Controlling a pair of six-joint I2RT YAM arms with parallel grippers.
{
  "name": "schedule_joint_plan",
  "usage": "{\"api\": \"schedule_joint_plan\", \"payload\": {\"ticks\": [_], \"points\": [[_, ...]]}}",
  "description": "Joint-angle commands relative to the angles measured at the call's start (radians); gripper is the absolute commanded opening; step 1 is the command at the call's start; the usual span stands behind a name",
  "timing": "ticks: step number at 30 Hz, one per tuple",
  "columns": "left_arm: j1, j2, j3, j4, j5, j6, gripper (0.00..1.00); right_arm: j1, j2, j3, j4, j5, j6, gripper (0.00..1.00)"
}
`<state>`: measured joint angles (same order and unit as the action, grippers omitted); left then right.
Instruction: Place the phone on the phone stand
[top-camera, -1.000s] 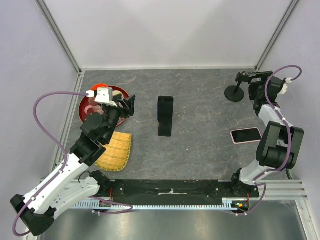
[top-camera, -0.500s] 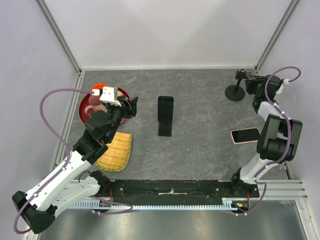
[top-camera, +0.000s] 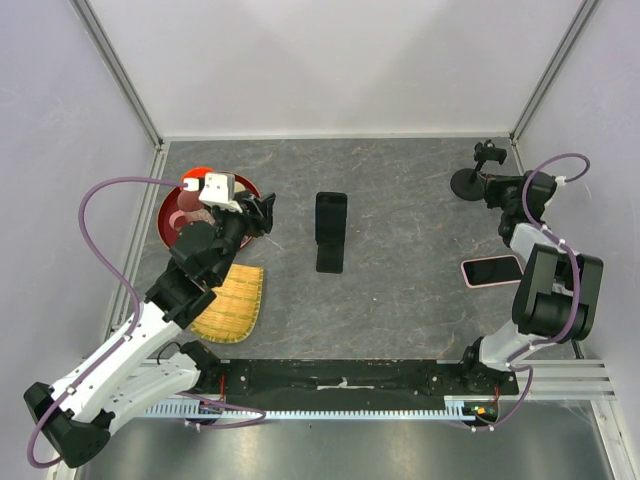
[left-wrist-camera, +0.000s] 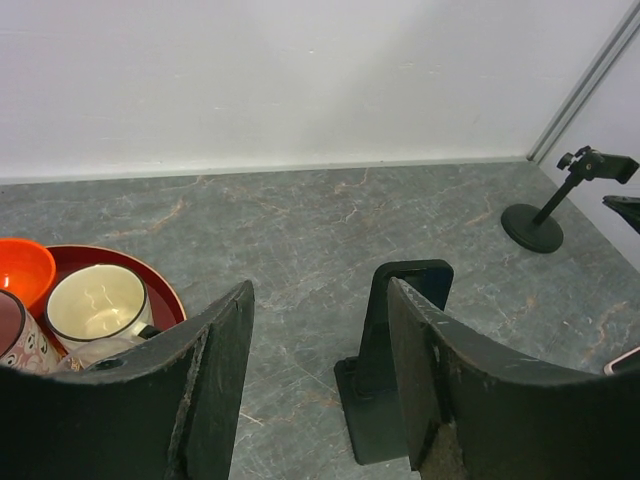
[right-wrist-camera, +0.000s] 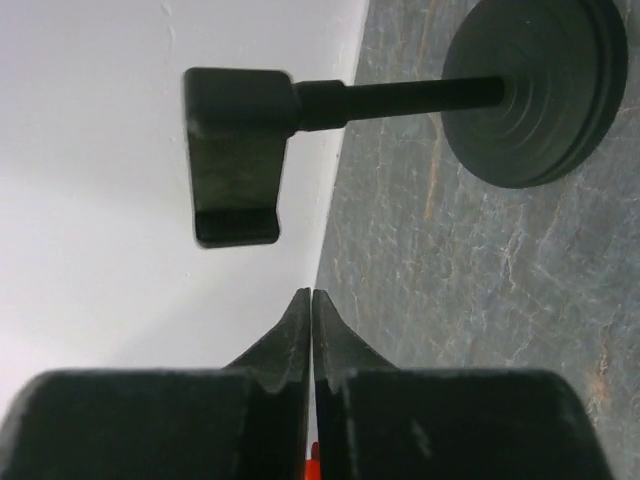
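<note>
The phone (top-camera: 491, 270), in a pink case with a dark screen, lies flat on the table at the right, beside the right arm's base link. The black phone stand (top-camera: 331, 232) stands alone mid-table; in the left wrist view the stand (left-wrist-camera: 395, 360) shows past the right finger. My left gripper (top-camera: 262, 215) is open and holds nothing, hovering left of the stand by the red tray; its jaws (left-wrist-camera: 320, 290) frame bare table. My right gripper (top-camera: 495, 188) is shut on nothing at the back right, well behind the phone, its fingertips (right-wrist-camera: 311, 297) pressed together.
A black post on a round base (right-wrist-camera: 520, 95) with a clamp head (top-camera: 470, 180) stands at the back right, just ahead of the right gripper. A red tray (top-camera: 170, 225) with cups (left-wrist-camera: 95, 300) sits at the left, with a yellow woven mat (top-camera: 232, 302) nearer. Walls enclose the table.
The right gripper has shut and drawn back from the clamp post, which now stands free. The left arm shifted slightly away from the tray at first, then held still.
</note>
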<state>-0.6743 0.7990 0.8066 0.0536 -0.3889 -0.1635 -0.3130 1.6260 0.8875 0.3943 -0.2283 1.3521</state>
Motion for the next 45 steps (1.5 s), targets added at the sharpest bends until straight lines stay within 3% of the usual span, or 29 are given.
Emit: {"api": "schedule_joint_plan", "payload": {"ticks": [1,2,3,5,10,15,20,32,33,34,35,41,43,45], "points": [[0.004,-0.021,0.043,0.022,0.001,-0.033,0.62,0.002,-0.113,-0.006,0.045,0.01,-0.136,0.17],[0.004,-0.024,0.043,0.022,0.001,-0.034,0.62,0.0,-0.126,-0.004,0.035,0.018,-0.162,0.29],[0.004,-0.026,0.043,0.022,0.004,-0.034,0.62,0.0,-0.124,0.002,0.023,0.023,-0.175,0.62],[0.004,-0.029,0.043,0.022,0.004,-0.036,0.62,0.0,-0.104,0.028,-0.001,0.005,-0.185,0.92],[0.004,-0.029,0.045,0.022,0.015,-0.037,0.62,0.0,-0.026,0.103,0.008,-0.032,-0.13,0.97],[0.004,-0.024,0.045,0.022,0.012,-0.037,0.62,0.0,0.044,0.156,0.024,-0.029,-0.033,0.93],[0.004,-0.015,0.048,0.02,0.018,-0.037,0.62,0.003,0.122,0.168,0.136,-0.049,0.11,0.75],[0.004,0.002,0.046,0.018,0.015,-0.036,0.62,0.043,0.175,0.263,0.045,0.052,0.113,0.7],[0.004,0.002,0.046,0.018,0.013,-0.034,0.62,0.045,0.179,0.266,0.041,0.059,0.111,0.64],[0.004,0.0,0.045,0.018,0.012,-0.034,0.62,0.045,0.186,0.263,0.041,0.064,0.113,0.51],[0.004,0.0,0.045,0.018,0.007,-0.033,0.62,0.045,0.189,0.261,0.041,0.067,0.12,0.48],[0.004,0.003,0.045,0.018,0.012,-0.033,0.62,0.051,0.189,0.257,0.035,0.075,0.116,0.43],[0.004,0.002,0.046,0.018,0.013,-0.034,0.62,0.052,0.18,0.248,0.038,0.072,0.117,0.22],[0.004,-0.001,0.046,0.018,0.015,-0.034,0.61,0.057,0.167,0.231,0.043,0.069,0.12,0.14]]}}
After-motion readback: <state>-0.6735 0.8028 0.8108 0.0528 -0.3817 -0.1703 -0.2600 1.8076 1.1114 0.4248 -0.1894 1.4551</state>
